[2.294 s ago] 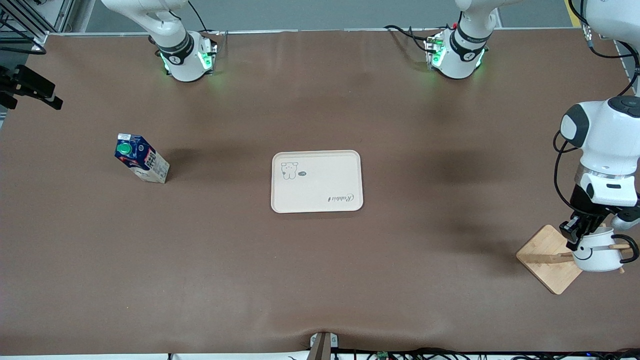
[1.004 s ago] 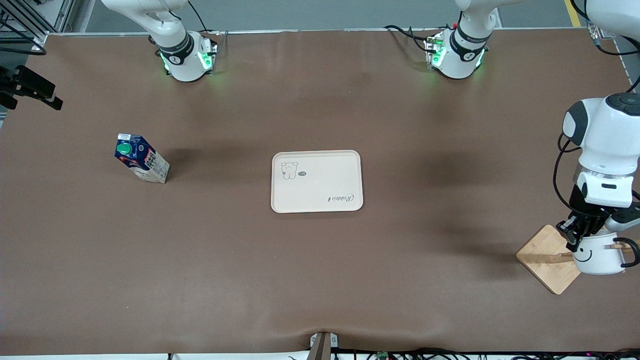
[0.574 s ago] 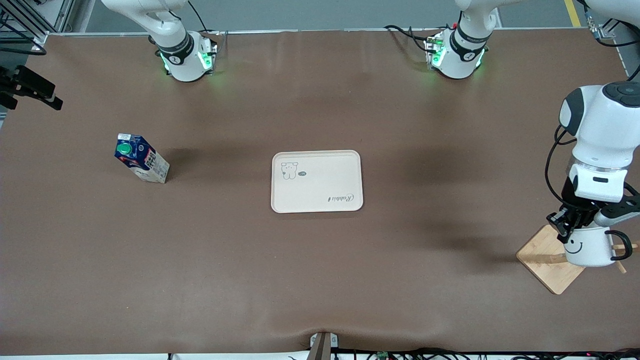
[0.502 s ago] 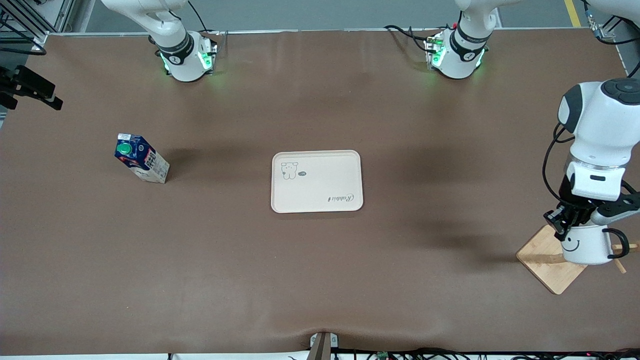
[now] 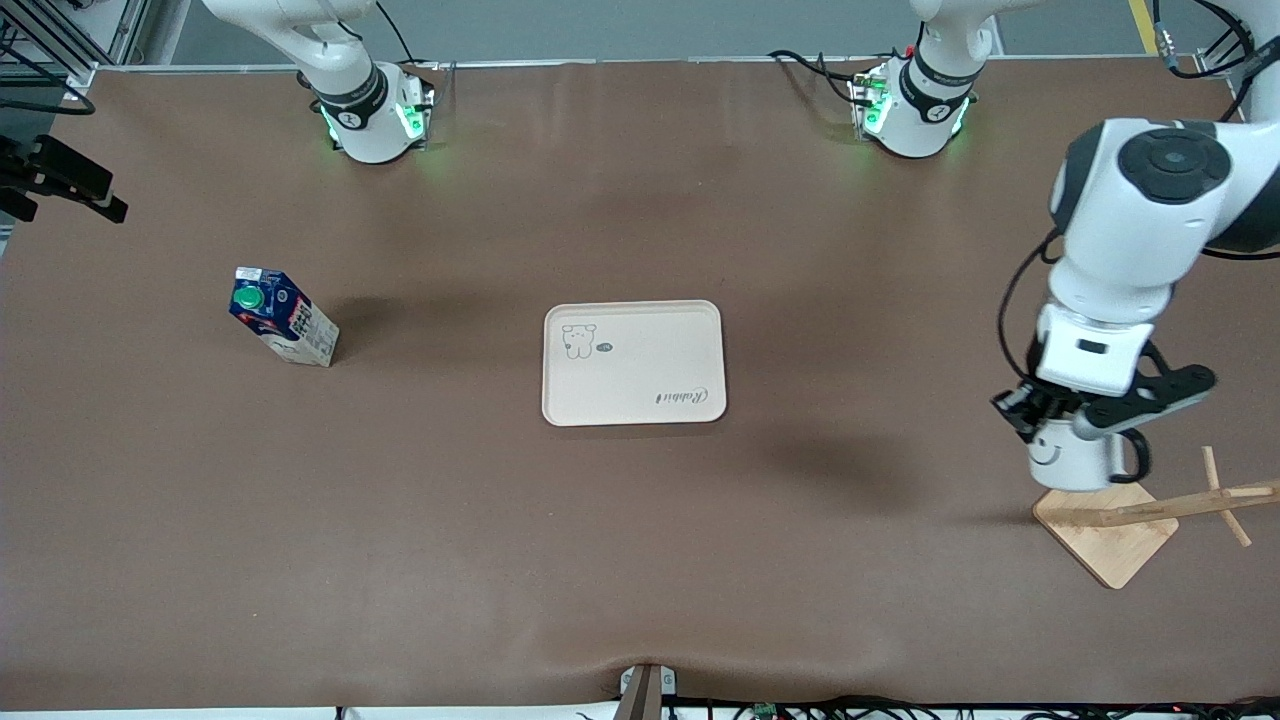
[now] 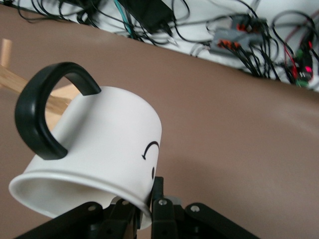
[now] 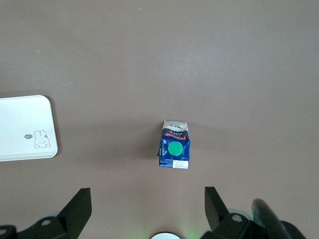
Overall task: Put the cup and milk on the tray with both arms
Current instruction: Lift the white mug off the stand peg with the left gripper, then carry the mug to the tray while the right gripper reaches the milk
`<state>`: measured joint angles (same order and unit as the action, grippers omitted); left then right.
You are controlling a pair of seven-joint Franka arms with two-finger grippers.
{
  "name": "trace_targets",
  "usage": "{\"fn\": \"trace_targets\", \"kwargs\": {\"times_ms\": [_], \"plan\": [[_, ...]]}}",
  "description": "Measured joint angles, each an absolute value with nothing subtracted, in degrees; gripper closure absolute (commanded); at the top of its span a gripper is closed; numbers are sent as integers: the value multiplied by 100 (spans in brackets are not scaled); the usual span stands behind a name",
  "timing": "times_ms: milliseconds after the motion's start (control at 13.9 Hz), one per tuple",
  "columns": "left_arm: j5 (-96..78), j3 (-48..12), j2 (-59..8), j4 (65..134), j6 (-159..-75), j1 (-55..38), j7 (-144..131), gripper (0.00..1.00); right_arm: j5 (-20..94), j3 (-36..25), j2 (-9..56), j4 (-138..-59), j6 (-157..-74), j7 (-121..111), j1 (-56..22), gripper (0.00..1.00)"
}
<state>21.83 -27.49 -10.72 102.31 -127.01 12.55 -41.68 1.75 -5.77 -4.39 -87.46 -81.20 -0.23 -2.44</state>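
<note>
My left gripper (image 5: 1030,415) is shut on the rim of the cup (image 5: 1070,460), a white mug with a black smiley face and black handle, and holds it in the air just beside the bamboo stand. In the left wrist view the cup (image 6: 99,144) is tilted with its rim pinched in the left gripper (image 6: 147,209). The cream tray (image 5: 633,362) lies mid-table and bears nothing. The dark-blue milk carton (image 5: 283,315) with a green cap stands upright toward the right arm's end. My right gripper (image 7: 148,204) is open and empty, high over the milk (image 7: 174,152); the tray's corner (image 7: 20,124) also shows there.
The bamboo stand (image 5: 1105,530) with its slanted wooden rod (image 5: 1180,503) sits near the table's edge at the left arm's end; part of it shows in the left wrist view (image 6: 10,74). The black thing jutting in at the right arm's end is my open right gripper.
My left gripper has lifted the cup off the stand's rod and carried it up and toward the tray. The rod now stands bare. Milk, tray and right arm have not moved.
</note>
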Motion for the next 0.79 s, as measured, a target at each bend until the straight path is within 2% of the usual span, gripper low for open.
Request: {"fn": "trace_targets", "kwargs": {"times_ms": [215,502,789], "plan": [[2116,-3160,-1257,10099,-12215,1013,-4350,100,175,-578,-426,-8746,-8118,-23,-243,0],[1688,-3205,-1704,9930,-11765,22,-4704,100,175,-579,-411,-8746,-8116,-23,-242,0],[1259,-3204,-2461,9375,-11425,-794,-5142,100,175,-579,-402,-8746,-8113,-23,-241,0]]}}
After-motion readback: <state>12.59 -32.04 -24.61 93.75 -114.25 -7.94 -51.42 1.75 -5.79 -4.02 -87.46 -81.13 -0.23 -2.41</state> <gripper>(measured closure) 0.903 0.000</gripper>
